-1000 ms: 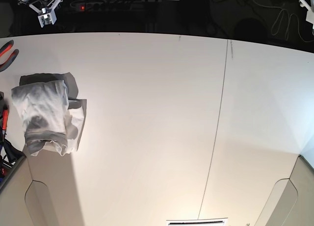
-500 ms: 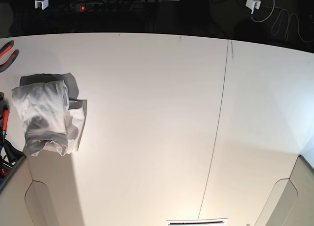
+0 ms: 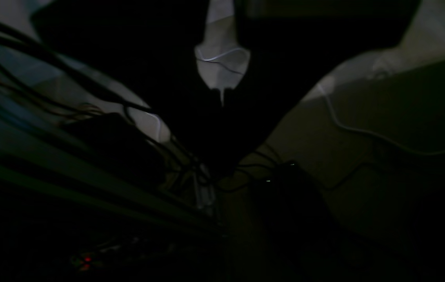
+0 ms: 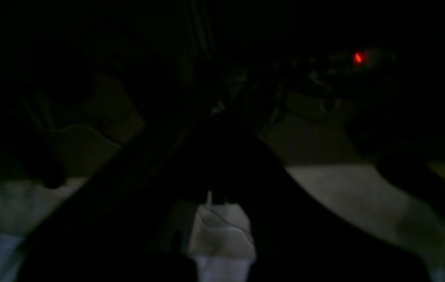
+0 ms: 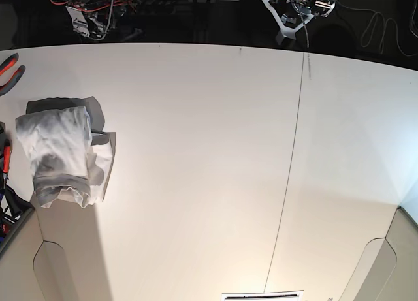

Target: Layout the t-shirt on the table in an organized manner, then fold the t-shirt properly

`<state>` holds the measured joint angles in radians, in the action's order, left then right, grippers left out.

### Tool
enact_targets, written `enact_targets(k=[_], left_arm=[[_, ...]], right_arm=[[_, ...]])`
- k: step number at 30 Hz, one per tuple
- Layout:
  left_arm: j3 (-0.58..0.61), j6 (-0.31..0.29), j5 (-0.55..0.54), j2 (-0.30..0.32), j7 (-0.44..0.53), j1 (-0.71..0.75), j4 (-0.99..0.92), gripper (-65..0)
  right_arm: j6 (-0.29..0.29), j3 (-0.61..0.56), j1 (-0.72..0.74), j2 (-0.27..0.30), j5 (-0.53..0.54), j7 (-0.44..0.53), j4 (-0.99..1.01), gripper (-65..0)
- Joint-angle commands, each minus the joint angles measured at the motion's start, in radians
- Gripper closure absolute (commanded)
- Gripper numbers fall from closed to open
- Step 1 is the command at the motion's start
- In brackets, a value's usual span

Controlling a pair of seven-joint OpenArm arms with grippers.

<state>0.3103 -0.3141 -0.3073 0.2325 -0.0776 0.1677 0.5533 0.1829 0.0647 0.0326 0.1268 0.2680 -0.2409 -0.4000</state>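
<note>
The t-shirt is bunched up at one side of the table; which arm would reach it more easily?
Probably the right arm. The t-shirt lies crumpled at the table's edge on the right gripper's side; the left gripper is beyond the far edge, across the seam.

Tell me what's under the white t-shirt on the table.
The t-shirt lies bunched near one end of the table, whose bare off-white top shows all around it. Whatever sits beneath the cloth itself is covered and cannot be seen.

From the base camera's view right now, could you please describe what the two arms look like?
Only their ends show, along the dark top edge. The right gripper is light grey with red and dark wires around it. The left gripper has white angular parts, red wiring and a pale cable. The wrist views are too dark to add detail.
</note>
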Motion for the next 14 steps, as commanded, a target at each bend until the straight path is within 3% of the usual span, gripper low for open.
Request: enact_targets(k=[1,3,8,14], left_arm=[[0.0,-0.004,-0.002,0.002,0.004,0.001,0.003,0.0],[0.0,-0.004,-0.002,-0.009,0.007,-0.002,0.003,0.0],[0.0,-0.003,-0.002,-0.037,0.007,-0.004,0.011,0.0],[0.0,-0.004,-0.003,-0.047,0.007,-0.004,0.011,0.0]], right_arm=[[-0.022,-0.023,-0.004,-0.007,-0.003,-0.006,-0.002,0.0],[-0.053,-0.088,-0.006,-0.02,-0.002,0.005,-0.002,0.0],[-0.056,-0.243,-0.006,-0.025,0.014,0.021,-0.003,0.0],[-0.056,-0.301,-0.006,-0.025,0.074,0.02,-0.003,0.0]])
